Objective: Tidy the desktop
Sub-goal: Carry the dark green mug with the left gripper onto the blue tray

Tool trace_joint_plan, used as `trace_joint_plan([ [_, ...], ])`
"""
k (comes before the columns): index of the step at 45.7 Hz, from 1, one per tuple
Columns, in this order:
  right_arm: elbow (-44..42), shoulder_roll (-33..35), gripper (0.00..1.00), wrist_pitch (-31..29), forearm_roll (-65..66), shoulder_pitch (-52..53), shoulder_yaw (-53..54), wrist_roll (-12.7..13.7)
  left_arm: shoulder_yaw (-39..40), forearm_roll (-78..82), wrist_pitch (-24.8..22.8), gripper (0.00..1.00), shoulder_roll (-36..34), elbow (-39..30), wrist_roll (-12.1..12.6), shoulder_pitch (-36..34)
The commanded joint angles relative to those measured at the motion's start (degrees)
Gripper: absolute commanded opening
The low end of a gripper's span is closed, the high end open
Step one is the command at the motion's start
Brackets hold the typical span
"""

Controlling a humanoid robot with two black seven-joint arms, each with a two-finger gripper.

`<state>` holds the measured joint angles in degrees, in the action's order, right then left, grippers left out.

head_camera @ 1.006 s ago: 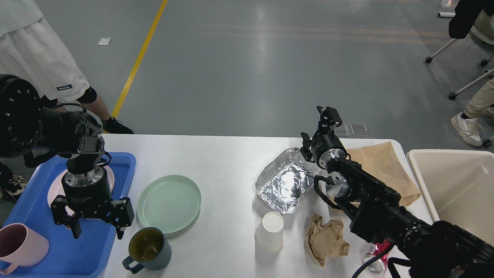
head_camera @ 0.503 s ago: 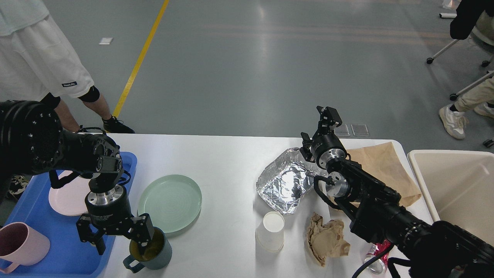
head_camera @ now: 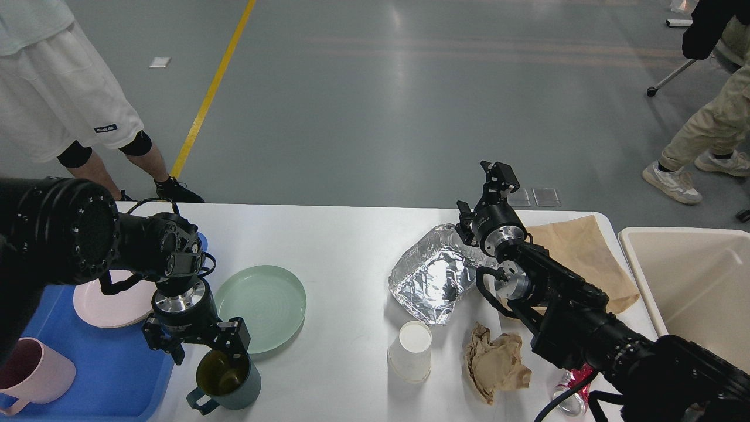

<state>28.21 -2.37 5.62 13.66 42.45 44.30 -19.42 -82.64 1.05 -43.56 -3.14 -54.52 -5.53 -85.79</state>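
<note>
Two arms were in frame over the desktop [head_camera: 345, 246], a white rounded-corner slab whose long axis ran 9-to-3 o'clock; its near edge was cut off by the bottom of the view.

Hidden or unclear:
- Blue tray [head_camera: 99, 381] at 8 o'clock, largely covered by the left arm and clipped at the frame corner.
- Pink plate [head_camera: 108, 305] on the tray, partly behind the arm.
- Pink mug [head_camera: 35, 372] on the tray, cut by the left edge.
- Red can [head_camera: 571, 387] at 5 o'clock, mostly behind the right arm.
- Brown paper bag [head_camera: 577, 246] at 3 o'clock, partly covered by the same arm.
- Beige bin [head_camera: 691, 281] off the right end, clipped.

Left gripper [head_camera: 205, 350] pointed downward, fingers spread apart, poised at the far rim of the dark teal mug [head_camera: 225, 381]; whether a finger touched the rim could not be told. Mug handle pointed toward 7 o'clock. Green plate [head_camera: 261, 306] lay just beside the mug, at its 1 o'clock.

Right gripper [head_camera: 489, 187] was raised beyond the crumpled foil tray [head_camera: 436, 275], seen nearly end-on; cannot tell whether its fingers were apart or together.

White paper cup [head_camera: 412, 350] and crumpled brown paper [head_camera: 495, 363] sat near the front edge, near each other but apart.
</note>
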Motion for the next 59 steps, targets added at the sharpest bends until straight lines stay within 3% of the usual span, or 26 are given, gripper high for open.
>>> trace_joint_plan([
  [1,0.01,0.0,1.0,0.0,0.05,0.0,0.0,0.0,2.39,0.0,1.19,0.88,0.32,0.03,0.0,1.24],
  [5,0.01,0.0,1.0,0.0,0.05,0.0,0.0,0.0,3.63,0.0,0.67,0.78,0.32,0.03,0.08,1.59],
  [10,0.01,0.0,1.0,0.0,-0.03,0.0,0.0,0.0,3.63,0.09,-1.17,0.55,0.41,-0.06,0.08,1.77],
  [22,0.01,0.0,1.0,0.0,0.05,0.0,0.0,0.0,3.54,0.0,-10.75,0.0,0.32,0.03,0.08,1.85],
  [46,0.01,0.0,1.0,0.0,0.05,0.0,0.0,0.0,3.19,-0.09,-11.44,0.0,-0.47,-0.15,0.0,0.63],
  [59,0.01,0.0,1.0,0.0,-0.03,0.0,0.0,0.0,2.84,0.09,-11.44,0.0,-7.49,-0.15,-0.27,-7.37],
])
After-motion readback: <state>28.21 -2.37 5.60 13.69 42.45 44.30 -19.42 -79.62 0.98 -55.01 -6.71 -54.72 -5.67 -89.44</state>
